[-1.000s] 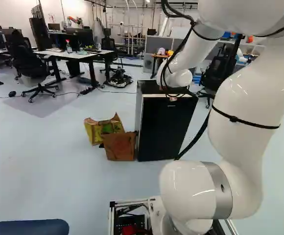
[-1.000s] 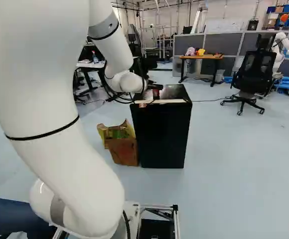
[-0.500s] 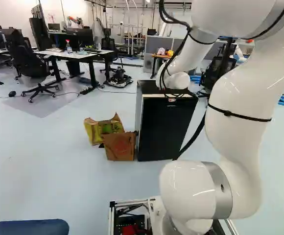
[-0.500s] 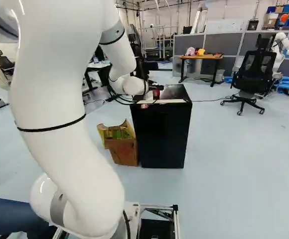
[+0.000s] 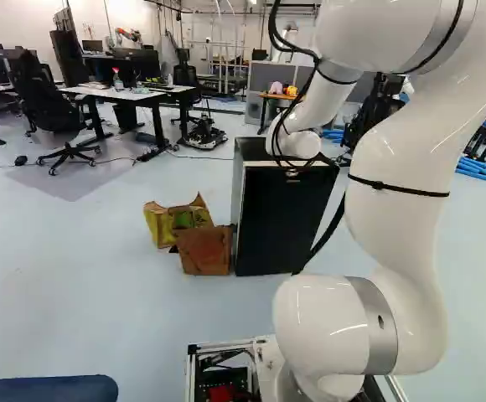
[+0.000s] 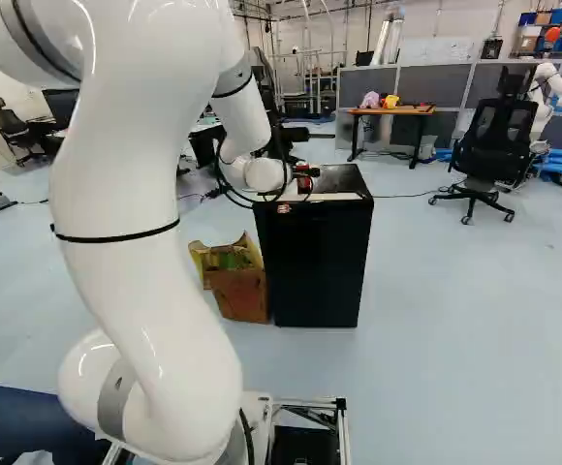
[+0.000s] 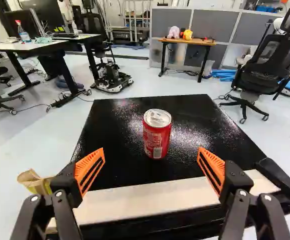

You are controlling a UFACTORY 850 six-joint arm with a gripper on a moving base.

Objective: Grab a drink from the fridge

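Arm (image 6: 116, 184) dipped, gripper (image 6: 307, 155) wide, red can (image 7: 157, 134) (silver top, upright) ahead on blk fridge (image 6: 315, 262).

This looks to me like a robotics lab with office corners: a big white arm (image 5: 394, 234) rises at the right of the left base view, and another robot (image 6: 552, 85) stands at the upper right of the right base view, near grey partitions (image 6: 448, 87). Over at the upper left of the left base view are a desk (image 5: 161, 90), monitors (image 5: 142, 61) and an office chair (image 5: 46, 100).
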